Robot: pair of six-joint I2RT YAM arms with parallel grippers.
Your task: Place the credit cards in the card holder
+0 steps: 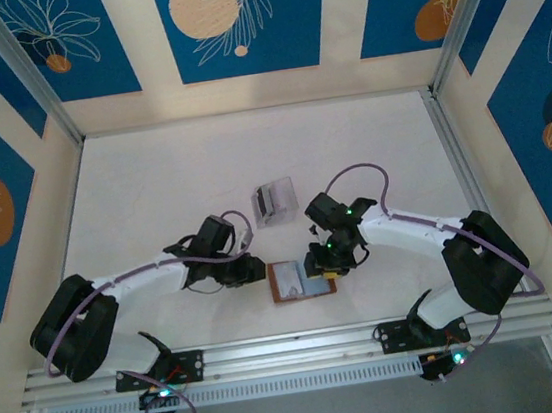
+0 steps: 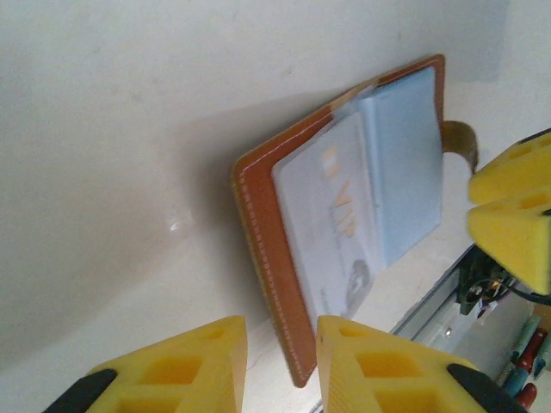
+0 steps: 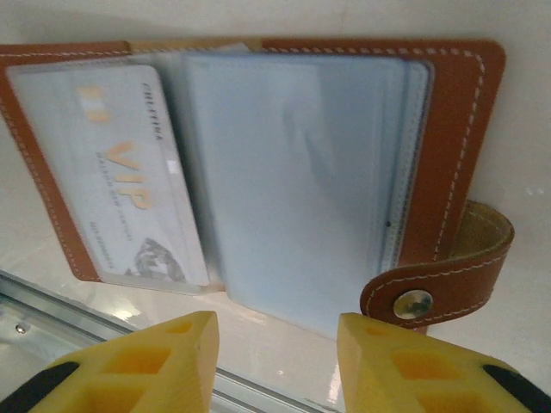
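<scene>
Near the front edge of the white table (image 1: 152, 181), the small brown leather folding wallet (image 1: 300, 280) lay open, a greyish rectangular card (image 3: 120, 181) tucked inside. The left gripper (image 2: 282, 348) stood narrowly parted and the right gripper (image 3: 275, 348) wider, both empty.

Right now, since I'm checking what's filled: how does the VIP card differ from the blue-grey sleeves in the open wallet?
The VIP card is pale grey with gold lettering; the sleeves are plain blue-grey. The card is one piece; the sleeves are several stacked leaves. The card lies away from the snap tab; the sleeves lie beside it. Both sit inside the open wallet.
</scene>
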